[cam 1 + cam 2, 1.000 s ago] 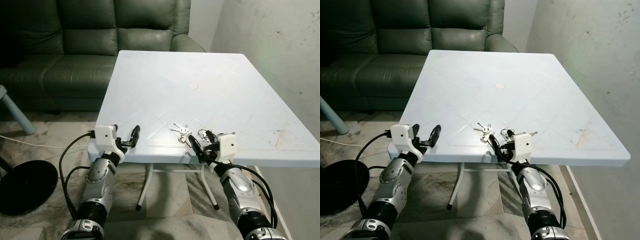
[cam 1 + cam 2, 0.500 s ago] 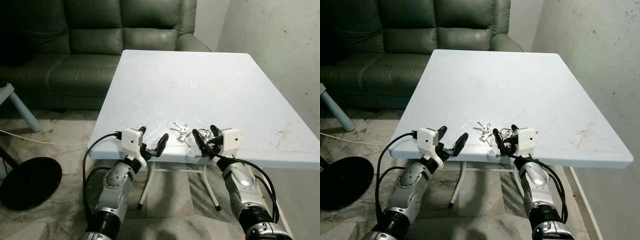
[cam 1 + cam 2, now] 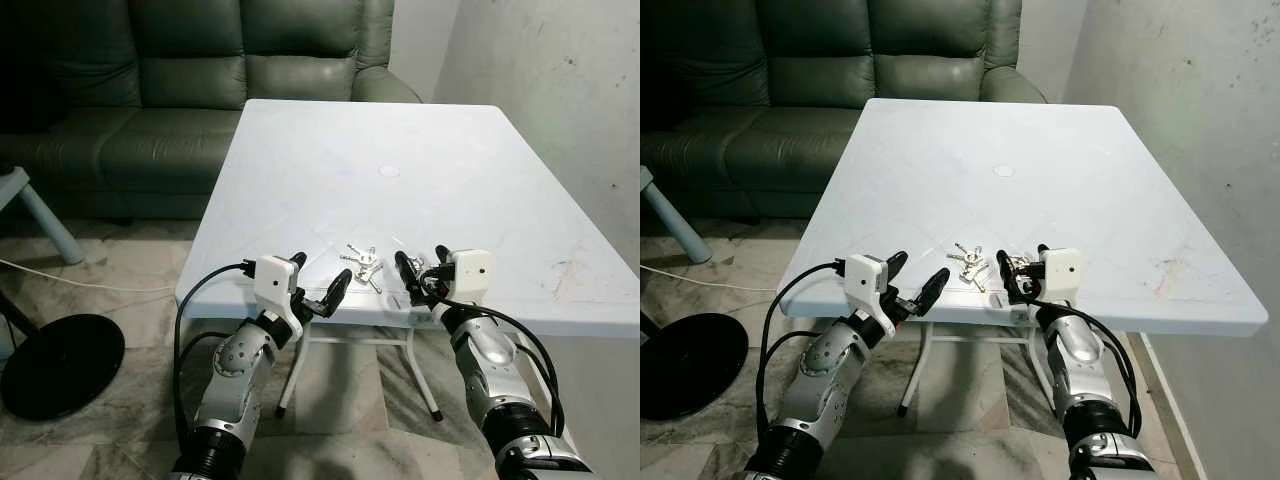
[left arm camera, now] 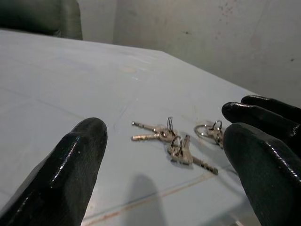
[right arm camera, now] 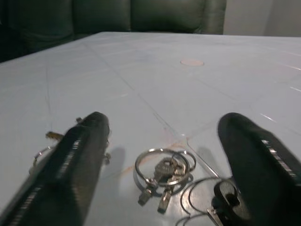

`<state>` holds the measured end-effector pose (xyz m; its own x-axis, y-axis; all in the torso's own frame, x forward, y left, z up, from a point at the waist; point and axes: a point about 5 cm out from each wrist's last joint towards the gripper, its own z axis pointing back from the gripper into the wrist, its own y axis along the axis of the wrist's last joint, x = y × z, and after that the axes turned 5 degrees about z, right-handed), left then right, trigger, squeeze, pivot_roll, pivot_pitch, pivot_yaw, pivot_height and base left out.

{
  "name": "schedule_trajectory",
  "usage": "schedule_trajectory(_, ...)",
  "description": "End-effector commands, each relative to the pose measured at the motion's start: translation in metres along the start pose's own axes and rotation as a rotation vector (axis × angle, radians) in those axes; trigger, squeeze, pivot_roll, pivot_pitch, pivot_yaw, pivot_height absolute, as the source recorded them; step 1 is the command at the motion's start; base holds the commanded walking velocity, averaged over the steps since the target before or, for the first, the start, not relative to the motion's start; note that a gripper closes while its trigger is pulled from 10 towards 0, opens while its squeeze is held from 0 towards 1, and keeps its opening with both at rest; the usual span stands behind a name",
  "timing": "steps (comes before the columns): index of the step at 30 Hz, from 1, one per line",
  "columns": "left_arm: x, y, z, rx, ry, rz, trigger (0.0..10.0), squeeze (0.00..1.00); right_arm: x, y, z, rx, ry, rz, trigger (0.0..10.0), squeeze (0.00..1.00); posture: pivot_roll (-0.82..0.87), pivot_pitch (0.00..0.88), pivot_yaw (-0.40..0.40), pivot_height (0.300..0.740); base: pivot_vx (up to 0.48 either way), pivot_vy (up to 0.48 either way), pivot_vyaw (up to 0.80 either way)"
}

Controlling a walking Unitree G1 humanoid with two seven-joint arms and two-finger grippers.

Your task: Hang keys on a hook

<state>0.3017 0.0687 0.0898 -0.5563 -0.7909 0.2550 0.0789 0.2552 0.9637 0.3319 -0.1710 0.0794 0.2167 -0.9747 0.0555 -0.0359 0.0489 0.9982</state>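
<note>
Two bunches of silver keys lie near the front edge of the white plastic table (image 3: 400, 150). The left bunch of keys (image 3: 362, 265) lies spread out flat. The right key ring (image 5: 162, 172) lies on the table between the fingers of my right gripper (image 3: 424, 266), which is open at the table edge. My left gripper (image 3: 320, 280) is open at the front edge, just left of the left bunch and apart from it. In the left wrist view both the left bunch (image 4: 171, 139) and the right key ring (image 4: 211, 132) lie ahead of its fingers.
A dark green sofa (image 3: 200, 90) stands behind the table, a stained wall (image 3: 560, 100) to the right. On the floor at the left are a black round base (image 3: 55, 365), a white cable (image 3: 90, 283) and a pale blue leg (image 3: 40, 220).
My left arm has swung right and up to the table's front edge near the keys. The right gripper has edged forward around the right key ring. The camera has shifted.
</note>
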Motion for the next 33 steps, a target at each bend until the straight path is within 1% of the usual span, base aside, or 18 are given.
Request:
schedule_trajectory(1,0.003,0.001,-0.001,-0.002,-0.011,-0.008,10.0,0.0,0.001,-0.002,0.0,-0.017,0.008,0.01,10.0,1.0,0.04,0.0,-0.038,0.732,0.0,0.0,0.0)
schedule_trajectory(4,0.004,0.001,0.0,-0.006,-0.008,-0.005,10.0,0.0,0.0,-0.003,0.001,-0.032,0.031,0.008,10.0,1.0,0.04,0.0,-0.04,0.732,0.0,0.0,0.0)
schedule_trajectory(6,0.004,0.001,0.0,-0.008,-0.007,-0.003,10.0,0.0,0.001,-0.004,0.0,-0.056,0.023,0.045,10.0,1.0,0.04,0.0,-0.041,0.732,0.0,0.0,0.0)
schedule_trajectory(7,0.004,0.001,0.0,-0.008,-0.007,-0.003,10.0,0.0,0.001,-0.004,0.0,-0.056,0.023,0.045,10.0,1.0,0.04,0.0,-0.041,0.732,0.0,0.0,0.0)
schedule_trajectory(8,0.005,0.0,0.0,-0.009,-0.008,-0.001,10.0,0.0,0.001,-0.005,0.0,-0.073,0.011,0.074,10.0,0.0,0.04,0.0,-0.042,0.732,0.0,0.0,0.0)
schedule_trajectory(12,0.006,0.0,0.0,-0.011,-0.01,0.0,10.0,0.0,0.0,-0.009,-0.001,-0.114,0.003,0.048,10.0,0.0,0.04,0.0,-0.042,0.732,0.0,0.0,0.0)
schedule_trajectory(18,0.008,0.0,0.0,-0.014,-0.013,0.007,10.0,0.0,0.0,-0.015,-0.002,-0.197,-0.085,0.127,10.0,0.0,0.03,0.0,-0.042,0.732,0.0,0.0,0.0)
schedule_trajectory(22,0.008,0.0,0.0,-0.012,-0.012,0.009,10.0,0.0,0.001,-0.015,-0.001,-0.197,-0.09,0.129,10.0,0.0,0.03,0.0,-0.042,0.732,0.0,0.0,0.0)
schedule_trajectory(23,0.008,0.001,0.0,-0.012,-0.011,0.011,10.0,0.0,0.003,-0.018,0.0,-0.22,-0.104,0.135,10.0,0.0,0.03,0.0,-0.042,0.732,0.0,0.0,0.0)
schedule_trajectory(24,0.008,0.001,-0.001,-0.011,-0.01,0.012,10.0,0.0,0.006,-0.018,0.001,-0.231,-0.127,0.162,9.7,0.0,0.03,0.0,-0.043,0.732,0.0,0.0,0.0)
schedule_trajectory(25,0.008,0.001,-0.001,-0.011,-0.009,0.012,10.0,0.0,0.007,-0.018,0.001,-0.23,-0.134,0.173,9.7,0.0,0.03,0.0,-0.043,0.732,0.0,0.0,0.0)
schedule_trajectory(26,0.008,0.001,-0.001,-0.012,-0.008,0.013,10.0,0.0,0.008,-0.018,0.001,-0.228,-0.14,0.175,8.0,0.0,0.03,0.0,-0.043,0.732,0.0,0.0,0.0)
schedule_trajectory(27,0.008,0.001,-0.001,-0.011,-0.008,0.013,10.0,0.0,0.008,-0.017,0.001,-0.222,-0.145,0.173,3.3,0.0,0.03,0.0,-0.044,0.732,0.0,0.0,0.0)
schedule_trajectory(28,0.008,0.001,0.0,-0.012,-0.006,0.014,10.0,0.0,0.009,-0.017,0.002,-0.217,-0.151,0.172,1.5,0.0,0.03,0.0,-0.043,0.732,0.0,0.0,0.0)
schedule_trajectory(29,0.008,0.001,-0.001,-0.012,-0.005,0.014,10.0,0.0,0.01,-0.016,0.002,-0.215,-0.153,0.173,1.1,0.0,0.03,0.0,-0.044,0.732,0.0,0.0,0.0)
schedule_trajectory(30,0.008,0.001,-0.001,-0.012,-0.005,0.014,10.0,0.0,0.011,-0.016,0.002,-0.214,-0.154,0.173,1.1,0.0,0.03,0.0,-0.044,0.732,0.0,0.0,0.0)
schedule_trajectory(31,0.008,0.002,-0.001,-0.011,-0.005,0.015,10.0,0.0,0.013,-0.015,0.003,-0.2,-0.17,0.17,0.0,0.0,0.03,0.0,-0.044,0.732,0.0,0.0,0.0)
schedule_trajectory(33,0.008,0.002,-0.001,-0.012,-0.003,0.016,10.0,0.0,0.015,-0.014,0.003,-0.19,-0.181,0.164,0.0,0.0,0.03,0.0,-0.044,0.732,0.0,0.0,0.0)
